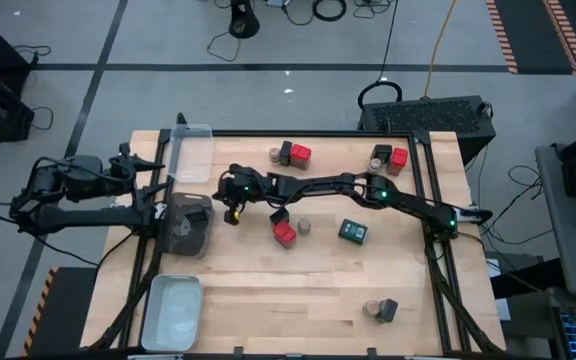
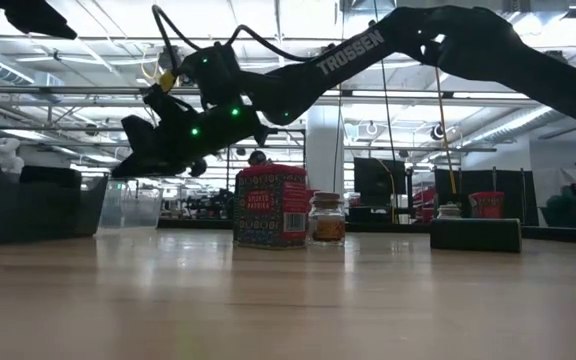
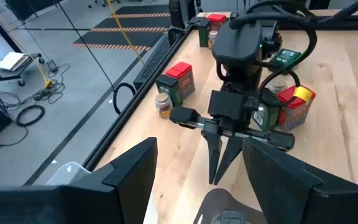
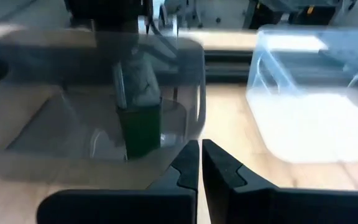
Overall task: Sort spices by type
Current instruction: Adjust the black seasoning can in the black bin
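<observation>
Over the smoky clear tray at the table's left edge, our left gripper holds its fingers wide around nothing; a dark green boxy tin already stands inside. Just beyond, our right gripper hovers pinched shut, empty. Farther off, the red boxy tin and its neighbours wait; a careless swing back could topple them.

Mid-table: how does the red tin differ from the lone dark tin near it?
The red tin stands upright; the dark tin lies flat. The red tin has a jar right beside it; the dark tin sits alone. Both rest on the table.
</observation>
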You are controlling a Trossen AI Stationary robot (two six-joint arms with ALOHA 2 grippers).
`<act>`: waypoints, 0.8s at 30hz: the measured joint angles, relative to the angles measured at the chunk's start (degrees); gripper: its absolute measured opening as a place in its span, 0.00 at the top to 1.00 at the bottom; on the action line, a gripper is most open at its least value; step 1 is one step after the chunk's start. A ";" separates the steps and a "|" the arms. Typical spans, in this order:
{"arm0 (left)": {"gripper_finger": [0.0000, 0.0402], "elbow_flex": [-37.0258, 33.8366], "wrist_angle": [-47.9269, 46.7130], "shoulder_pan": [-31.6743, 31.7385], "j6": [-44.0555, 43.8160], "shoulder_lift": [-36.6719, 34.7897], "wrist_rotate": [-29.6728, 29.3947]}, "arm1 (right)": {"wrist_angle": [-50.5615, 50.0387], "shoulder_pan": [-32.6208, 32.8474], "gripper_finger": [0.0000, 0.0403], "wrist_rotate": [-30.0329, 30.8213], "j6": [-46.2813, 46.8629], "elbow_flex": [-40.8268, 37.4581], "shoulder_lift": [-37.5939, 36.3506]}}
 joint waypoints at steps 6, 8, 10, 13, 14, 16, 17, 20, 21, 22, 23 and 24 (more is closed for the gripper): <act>0.39 0.00 -1.19 0.00 0.08 0.00 -0.02 | -4.43 0.53 1.00 -4.77 -1.55 -0.02 -0.08; 0.39 0.00 -1.18 0.00 0.52 0.00 -0.04 | -3.55 0.70 1.00 -5.66 -1.55 -0.02 -0.15; 0.39 0.00 -1.18 0.00 0.95 0.00 -0.06 | -2.32 0.74 1.00 -5.78 -1.53 -0.02 -0.15; 0.39 0.00 -1.15 0.00 0.98 0.00 -0.07 | -0.06 0.70 1.00 -5.61 -1.37 -0.02 -0.15; 0.39 0.00 -1.15 0.00 0.91 0.00 -0.06 | 0.56 0.70 1.00 -4.78 -1.35 -0.02 -0.15; 0.39 0.00 -1.15 0.00 0.05 0.00 -0.02 | 1.15 0.70 1.00 -1.62 -1.34 -0.02 -0.15; 0.39 0.00 -1.22 0.02 -0.24 0.00 -0.02 | 1.63 0.68 1.00 -0.51 -1.33 -0.02 -0.11; 0.39 0.00 -2.44 0.00 -1.77 0.00 0.54 | 3.41 0.33 1.00 0.10 -1.35 -0.02 -0.06; 0.39 0.00 -3.23 0.00 -2.63 0.13 1.53 | 3.57 0.24 1.00 0.16 -1.56 -0.02 -0.06; 0.39 0.00 -4.10 0.00 -3.21 0.45 2.76 | 3.65 0.10 1.00 0.17 -1.63 -0.02 -0.06; 0.39 -0.15 -4.63 0.02 -3.41 0.92 4.30 | 3.51 0.04 1.00 0.19 -1.64 -0.02 -0.10; 0.39 -0.50 -4.61 0.00 -3.41 1.50 5.85 | 3.17 0.04 1.00 0.20 -1.69 -0.05 -0.26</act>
